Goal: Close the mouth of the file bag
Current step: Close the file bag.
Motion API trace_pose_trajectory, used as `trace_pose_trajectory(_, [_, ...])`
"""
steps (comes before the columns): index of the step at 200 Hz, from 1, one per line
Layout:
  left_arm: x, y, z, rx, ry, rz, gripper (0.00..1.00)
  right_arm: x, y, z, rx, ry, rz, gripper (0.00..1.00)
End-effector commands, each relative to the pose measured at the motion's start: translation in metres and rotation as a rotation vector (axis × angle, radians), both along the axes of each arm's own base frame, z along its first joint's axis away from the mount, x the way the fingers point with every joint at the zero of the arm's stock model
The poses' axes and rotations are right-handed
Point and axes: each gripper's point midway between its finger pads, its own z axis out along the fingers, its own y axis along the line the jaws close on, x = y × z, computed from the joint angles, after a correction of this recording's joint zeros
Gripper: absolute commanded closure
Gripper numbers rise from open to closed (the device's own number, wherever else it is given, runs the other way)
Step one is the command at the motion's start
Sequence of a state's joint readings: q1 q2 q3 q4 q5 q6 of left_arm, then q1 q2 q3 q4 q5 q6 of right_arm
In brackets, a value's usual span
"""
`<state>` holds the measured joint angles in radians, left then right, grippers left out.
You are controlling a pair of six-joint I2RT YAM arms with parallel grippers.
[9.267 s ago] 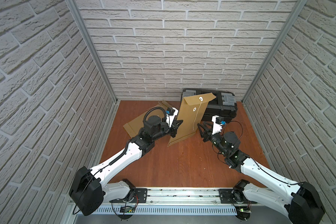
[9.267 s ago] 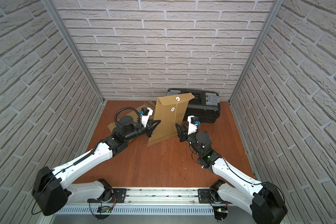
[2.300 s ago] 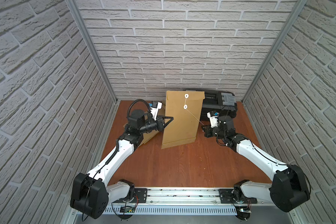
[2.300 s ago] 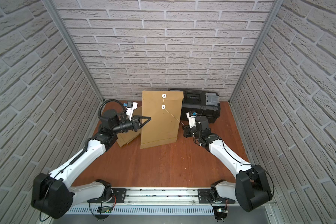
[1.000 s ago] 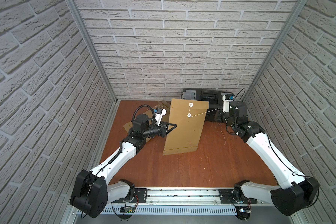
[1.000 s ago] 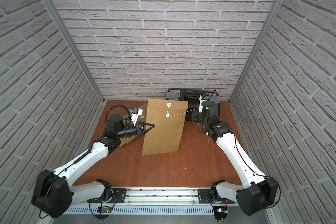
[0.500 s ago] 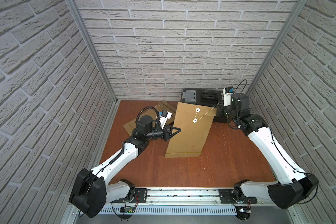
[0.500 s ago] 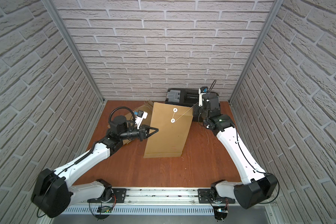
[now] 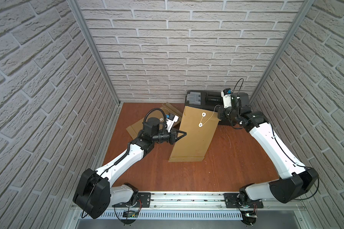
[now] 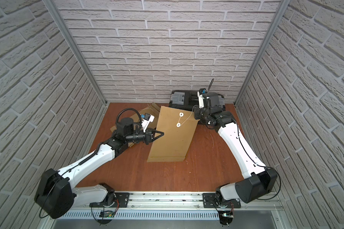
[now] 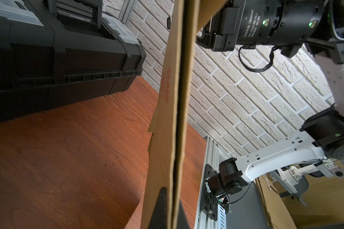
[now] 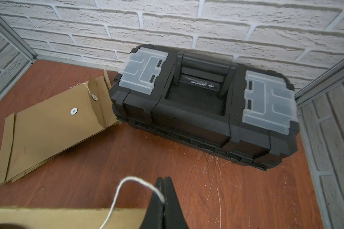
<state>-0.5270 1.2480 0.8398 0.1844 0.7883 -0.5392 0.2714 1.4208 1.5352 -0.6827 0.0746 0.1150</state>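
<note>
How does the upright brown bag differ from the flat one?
The upright file bag is pinched by the left claw, flap shut; the flat bag lies untouched, flap open. The upright bag's string runs to the right claw; the flat bag's lies loose. Both are brown.

Black toolbox (image 12: 203, 119) against brick wall (image 12: 167, 23), brown envelope pile (image 12: 48, 134) beside

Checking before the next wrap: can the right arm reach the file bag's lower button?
Probably yes. The right gripper, shut on the string, sits just beside the file bag; the lower button is uncovered, and the left gripper clamps the opposite edge.
</note>
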Motion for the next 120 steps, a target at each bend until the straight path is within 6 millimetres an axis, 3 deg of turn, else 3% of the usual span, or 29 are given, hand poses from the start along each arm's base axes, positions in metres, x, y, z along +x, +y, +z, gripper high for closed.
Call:
trace_pose_trajectory(1, [0.004, -0.003, 0.011, -0.002, -0.049, -0.009, 1.0, -0.003, 0.013, 0.009, 0.052, -0.002, 0.052, 0.97])
trace_pose_trajectory(50, [0.0, -0.001, -0.001, 0.034, -0.025, 0.014, 1.0, -0.001, 0.01, -0.009, 0.031, 0.04, 0.049, 0.97])
trace_pose_trajectory(120, [0.003, -0.004, -0.014, 0.061, -0.012, 0.048, 1.0, 0.006, 0.016, -0.012, 0.082, 0.046, 0.042, 0.97])
